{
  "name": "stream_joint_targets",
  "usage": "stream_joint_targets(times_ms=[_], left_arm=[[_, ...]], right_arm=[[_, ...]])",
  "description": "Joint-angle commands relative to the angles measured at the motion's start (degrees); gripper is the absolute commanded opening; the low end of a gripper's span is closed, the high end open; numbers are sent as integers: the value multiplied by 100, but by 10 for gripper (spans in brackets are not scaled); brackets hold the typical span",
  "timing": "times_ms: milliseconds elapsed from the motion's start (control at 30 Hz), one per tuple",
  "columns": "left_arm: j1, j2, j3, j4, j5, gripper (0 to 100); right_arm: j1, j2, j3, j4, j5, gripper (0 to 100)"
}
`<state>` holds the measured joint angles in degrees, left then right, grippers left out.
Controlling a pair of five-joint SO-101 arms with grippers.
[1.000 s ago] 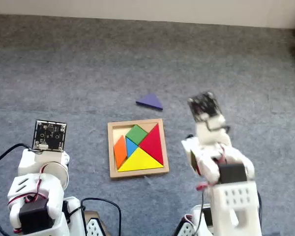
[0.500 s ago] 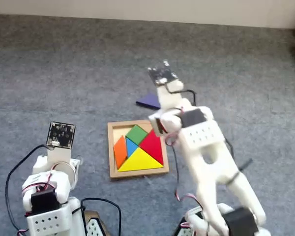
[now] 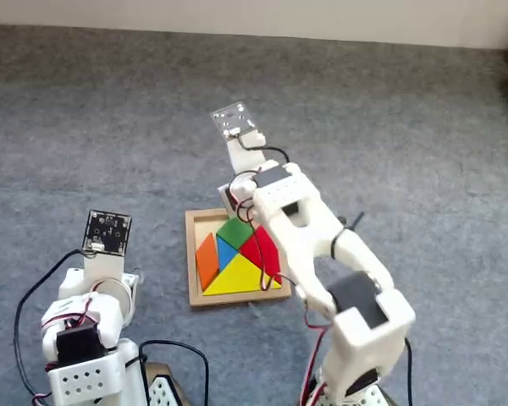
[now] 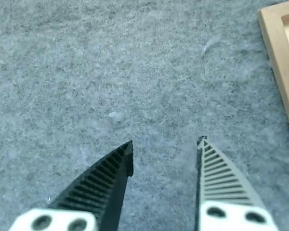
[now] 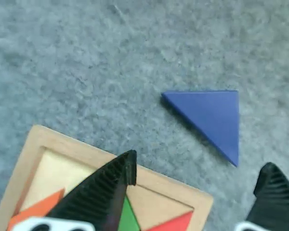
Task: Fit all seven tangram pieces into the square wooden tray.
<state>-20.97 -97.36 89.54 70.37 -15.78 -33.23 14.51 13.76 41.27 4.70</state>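
Note:
The square wooden tray (image 3: 191,269) lies on the grey carpet with orange (image 3: 207,258), green (image 3: 234,230), small blue (image 3: 227,252), red (image 3: 267,254) and yellow (image 3: 237,277) pieces in it. Its far-left corner (image 3: 201,225) shows bare wood. My right arm (image 3: 279,203) stretches over the tray's far edge. In the right wrist view a blue-purple triangle (image 5: 209,115) lies on the carpet just beyond the tray rim (image 5: 62,144), ahead of my open right gripper (image 5: 200,171). My left gripper (image 4: 165,146) is open over bare carpet, the tray edge (image 4: 279,48) off to one side.
Grey carpet covers the whole table. My left arm (image 3: 93,296) stands near the front, left of the tray. A pale wall strip (image 3: 254,17) runs along the back. Open carpet lies to the tray's left and far right.
My right arm swung from the right of the tray leftward and outward over its far edge, covering the purple triangle in the high view. The left arm shifted slightly, then stayed.

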Motion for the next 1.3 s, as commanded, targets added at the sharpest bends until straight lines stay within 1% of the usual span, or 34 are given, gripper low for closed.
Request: stream_joint_targets(times_ms=[0, 567, 633, 700, 767, 833, 900, 1067, 1167, 1267], left_arm=[[-48, -48, -13, -97, 35, 222], [-48, -48, 4, -97, 35, 221], [-48, -48, 4, -97, 35, 221], [-48, -48, 31, -97, 35, 221], [-48, -48, 31, -97, 26, 221], [-48, -48, 40, -97, 26, 221], [-48, -48, 48, -97, 26, 221], [-48, -48, 57, -97, 26, 221], [-48, -48, 57, -97, 26, 221], [-48, -48, 57, -97, 26, 221]], right_arm=[[31, 251, -637, -92, -70, 376], [40, 2211, -2360, -66, -9, 375], [40, 2281, -2404, -57, 229, 371], [40, 2281, -2396, -40, 607, 328], [40, 2290, -2422, 171, 809, 252], [40, 2299, -2431, 391, 862, 178], [48, 2290, -2440, 541, 862, 128], [101, 2273, -2440, 752, 888, 117], [198, 2255, -2510, 910, 1354, 116], [224, 2097, -2712, 1156, 1433, 116]])
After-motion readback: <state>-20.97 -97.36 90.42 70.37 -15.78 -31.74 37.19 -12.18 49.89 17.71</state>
